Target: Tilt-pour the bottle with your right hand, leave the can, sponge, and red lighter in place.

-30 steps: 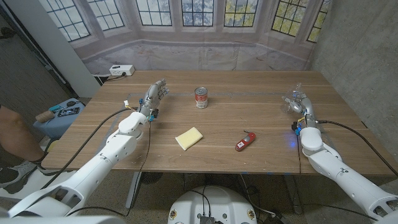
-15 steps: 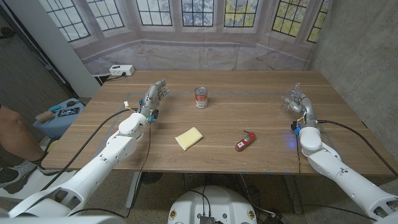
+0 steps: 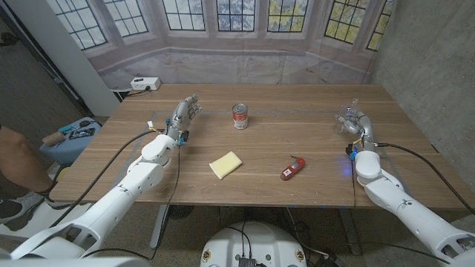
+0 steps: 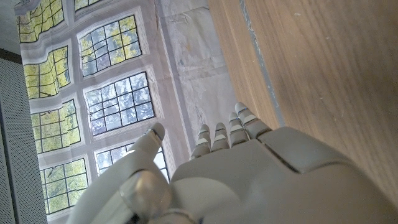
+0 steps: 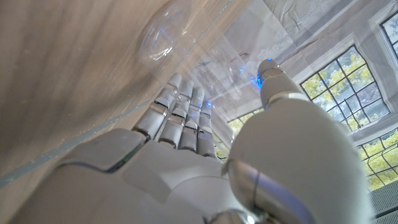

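Head view, one can (image 3: 240, 116), one sponge (image 3: 225, 164), one red lighter (image 3: 292, 168), right robot hand (image 3: 359, 124) grasping one bottle (image 3: 347, 120), left robot hand (image 3: 185, 113) released.

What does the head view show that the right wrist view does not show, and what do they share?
Head view alone: the can, the sponge, the red lighter and the left hand, open at the table's left side. Right wrist view alone: the close detail of the right hand's fingers reaching along the clear bottle. Both share the right hand, the bottle and the wooden table.
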